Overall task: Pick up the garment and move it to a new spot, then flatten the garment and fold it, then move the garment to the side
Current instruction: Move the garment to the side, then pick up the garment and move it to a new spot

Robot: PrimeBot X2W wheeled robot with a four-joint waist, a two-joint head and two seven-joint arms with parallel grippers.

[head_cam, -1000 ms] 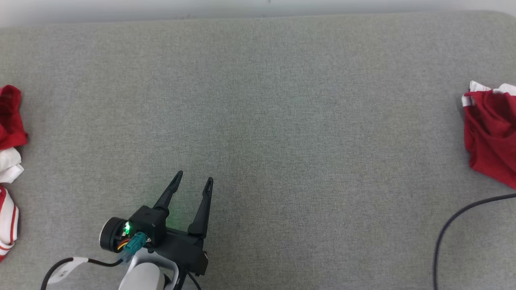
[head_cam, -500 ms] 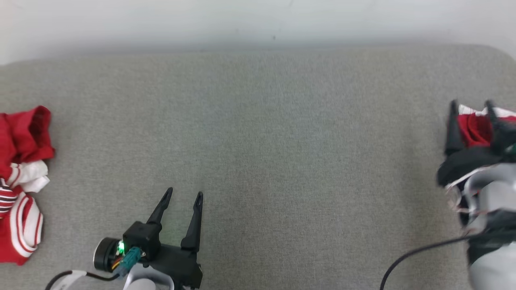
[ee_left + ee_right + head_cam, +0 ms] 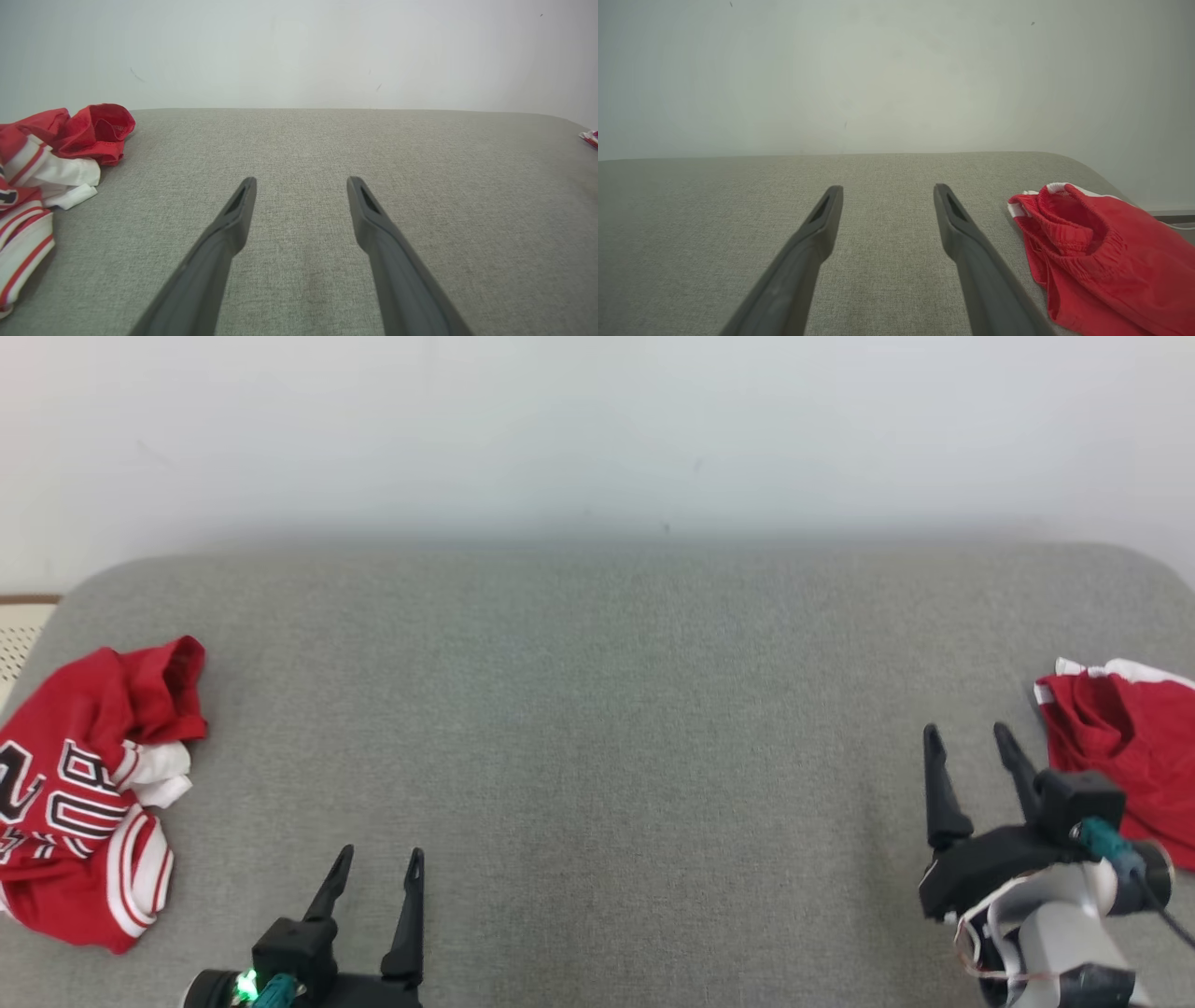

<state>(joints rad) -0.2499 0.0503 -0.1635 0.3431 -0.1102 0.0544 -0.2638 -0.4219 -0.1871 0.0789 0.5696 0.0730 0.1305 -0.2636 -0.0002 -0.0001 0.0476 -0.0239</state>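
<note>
Nothing picked up yet: left gripper and right gripper gape empty; red jersey crumpled at nine o'clock, red shorts at three.

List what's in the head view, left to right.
red and white jersey → left tool, open → right tool, open → red shorts
</note>
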